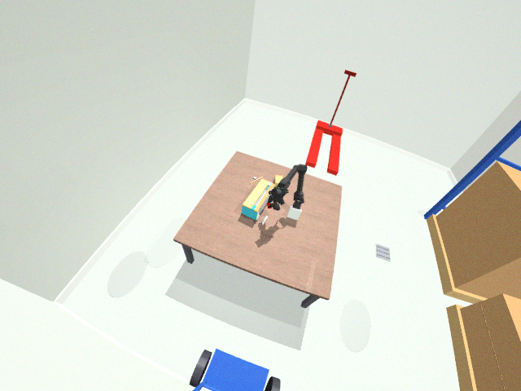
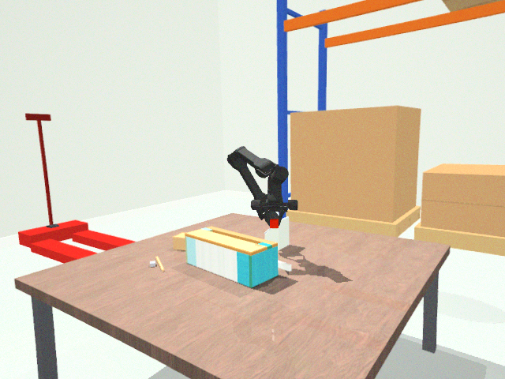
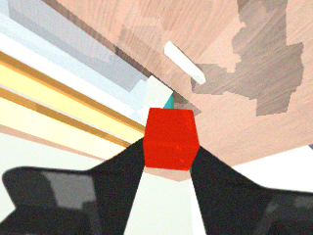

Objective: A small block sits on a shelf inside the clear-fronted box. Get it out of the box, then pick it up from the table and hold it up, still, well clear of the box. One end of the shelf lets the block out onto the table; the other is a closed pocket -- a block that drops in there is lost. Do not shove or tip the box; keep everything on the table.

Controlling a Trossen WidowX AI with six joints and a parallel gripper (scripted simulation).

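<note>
Slippage is the risk: the end effector [image 3: 171, 162], clamped on the red block [image 3: 171, 138] above the desk [image 2: 326, 302], hangs at the box's [image 2: 232, 254] 2 o'clock, barely clear

The block [image 2: 273, 223] hangs above the table [image 2: 326, 309], beside the box [image 2: 232, 256].

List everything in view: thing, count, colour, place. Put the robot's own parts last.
table: one, brown wood top, dark legs, centre of the room
box: one, teal ends, white front, tan top, on the table
block: one, red, between the gripper's fingers, above the table beside the box
small white bar: one, on the table by the box's teal end
tan stick: one, on the table left of the box
tiny pale cube: one, beside the stick
pallet jack: one, red, on the floor
cartons: two stacks, tan, behind the table
rack: one, blue and orange
arm: one, black
gripper: one, black, shut on the block
</note>
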